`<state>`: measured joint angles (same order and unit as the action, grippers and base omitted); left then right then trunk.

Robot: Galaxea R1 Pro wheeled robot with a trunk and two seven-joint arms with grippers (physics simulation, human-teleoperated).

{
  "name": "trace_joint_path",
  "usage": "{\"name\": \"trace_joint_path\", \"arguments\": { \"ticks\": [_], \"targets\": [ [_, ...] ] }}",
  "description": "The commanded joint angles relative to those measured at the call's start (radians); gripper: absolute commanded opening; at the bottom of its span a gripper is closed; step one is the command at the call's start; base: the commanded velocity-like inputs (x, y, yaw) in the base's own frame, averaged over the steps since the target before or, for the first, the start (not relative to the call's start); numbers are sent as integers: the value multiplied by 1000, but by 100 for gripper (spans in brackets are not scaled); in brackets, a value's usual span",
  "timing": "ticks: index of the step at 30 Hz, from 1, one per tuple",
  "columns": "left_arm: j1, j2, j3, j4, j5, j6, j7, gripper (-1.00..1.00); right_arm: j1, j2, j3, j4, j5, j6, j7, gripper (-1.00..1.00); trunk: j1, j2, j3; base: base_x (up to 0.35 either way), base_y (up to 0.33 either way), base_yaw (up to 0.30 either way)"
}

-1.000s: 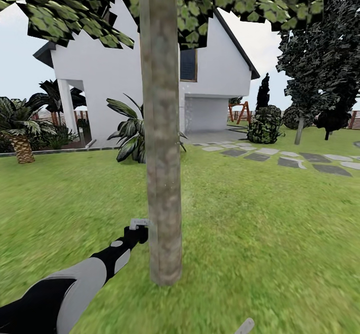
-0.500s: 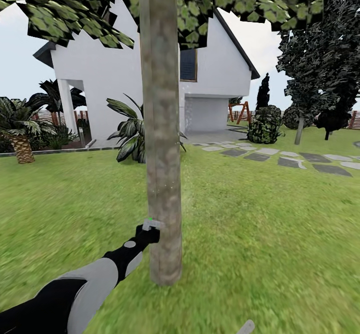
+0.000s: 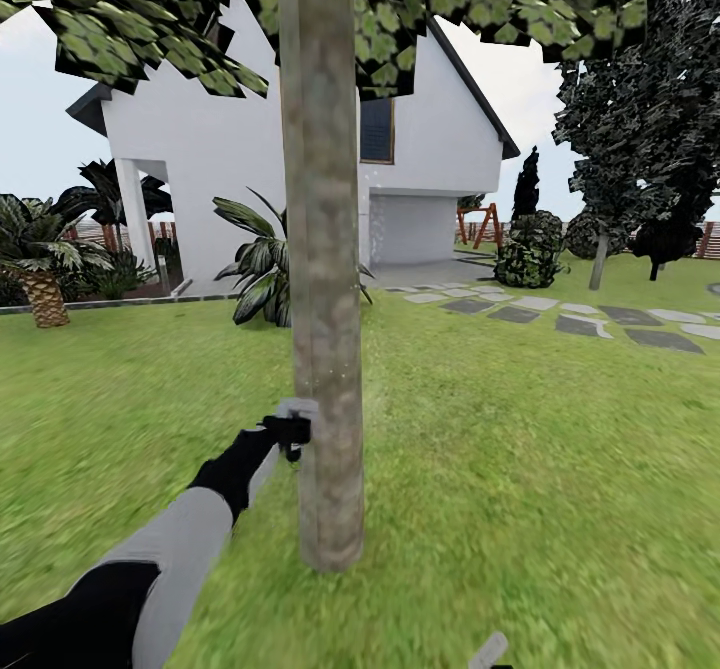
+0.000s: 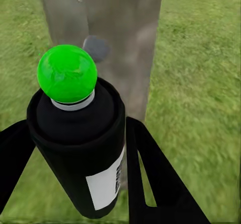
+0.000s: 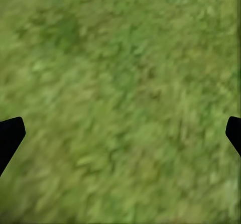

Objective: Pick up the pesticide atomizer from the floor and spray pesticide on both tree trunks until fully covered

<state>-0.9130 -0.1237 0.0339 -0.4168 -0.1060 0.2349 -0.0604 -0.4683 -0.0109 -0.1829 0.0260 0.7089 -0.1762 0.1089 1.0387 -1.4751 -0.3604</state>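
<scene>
The garden lawn [image 3: 520,449] spreads wide and green from the white house [image 3: 300,169] at its far side to the near edge under the robot, with stepping stones [image 3: 560,317] curving off toward the far right and a short palm [image 3: 40,259] at the far left edge. One of the trees stands in the middle of the near lawn; its tree trunk [image 3: 325,249] rises straight, mottled grey-brown, into a blotchy leaf canopy [image 3: 150,19]. A second pale trunk [image 3: 599,261] shows well apart at the far right, among dark conifers.

The left arm [image 3: 170,549] reaches up from the near left corner of the lawn to the trunk's left side. The left gripper [image 4: 75,148] is pinched around the pesticide atomizer [image 4: 78,143], its two dark fingers [image 4: 150,174] flanking the can's black body. The green knob [image 4: 67,73] on top faces the bark, which stands just beside it.

The right gripper [image 5: 120,133] hangs over bare grass, its fingertips wide apart at the frame's sides, holding nothing.

The atomizer looks small, stiff and light, likely a smooth cylinder that could twist or slip in a loose pinch. The sensible hold is the one shown: across the middle of the body, below the neck, leaving the knob and nozzle free to point at the trunk.
</scene>
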Motion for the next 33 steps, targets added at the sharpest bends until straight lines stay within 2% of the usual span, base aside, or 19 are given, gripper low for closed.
{"name": "trace_joint_path", "arguments": {
  "ticks": [1,3,4,5,7,8,11,14,15,18,19,20,21,22,23,25,26,30,33],
  "targets": [
    [0,0,0,-89,5,93,0,-100,0,1,0,-3,0,1,0,100,0,0,0,0,0,0],
    [0,0,-1,-228,9,239,-1,-100,0,2,0,-6,1,2,0,100,0,0,0,0,0,0],
    [0,0,-1,-258,10,270,-1,-100,0,2,1,-6,1,1,-1,100,0,0,0,0,0,0],
    [0,0,-1,-374,11,382,-2,-100,0,2,1,-6,1,1,0,100,0,0,0,0,0,0],
    [0,0,-2,-471,12,493,-1,-100,0,1,2,-6,1,2,0,100,0,0,0,0,0,0],
    [0,-1,-3,-544,12,576,0,-100,0,1,2,-6,1,1,0,100,0,0,0,0,0,0],
    [-15,-3,-3,-592,12,635,-1,-100,0,2,2,-6,2,1,-1,100,0,0,0,0,0,0],
    [-74,-5,-3,-600,13,704,-1,-100,0,2,2,-6,3,2,-1,100,0,0,0,0,0,0],
    [-131,-8,-3,-600,13,735,-1,-100,0,2,2,-6,3,2,0,100,0,0,0,0,0,0],
    [-233,-10,-3,-557,13,752,-2,-100,0,4,2,-6,5,3,0,100,0,0,0,0,0,0],
    [-279,-11,-3,-522,12,754,-2,-100,0,7,2,-6,6,3,0,100,0,0,0,0,0,0],
    [-354,-11,-2,-460,17,756,-2,-100,0,10,2,-6,7,3,0,100,0,0,0,0,0,0],
    [-434,-11,4,-402,41,757,-2,-100,0,12,2,-6,7,4,0,100,0,0,0,0,0,0],
    [-460,-11,6,-384,54,757,-2,-100,0,12,2,-6,7,4,0,100,0,0,0,0,0,0],
    [-538,-10,11,-324,95,757,-2,-100,0,13,2,-6,7,4,0,100,0,0,0,0,0,0],
    [-662,-10,15,-212,128,757,0,-100,0,17,3,-6,7,4,0,100,0,0,0,0,0,0],
    [-705,-10,16,-168,134,757,1,-100,0,21,3,-6,7,5,0,100,0,0,0,0,0,0],
    [-848,-10,17,-77,143,758,2,-100,0,31,3,-6,7,6,0,100,0,0,0,0,0,0],
    [-887,-10,17,-68,145,758,2,-100,0,32,3,-6,7,6,0,100,0,0,0,0,0,0]
  ]
}}
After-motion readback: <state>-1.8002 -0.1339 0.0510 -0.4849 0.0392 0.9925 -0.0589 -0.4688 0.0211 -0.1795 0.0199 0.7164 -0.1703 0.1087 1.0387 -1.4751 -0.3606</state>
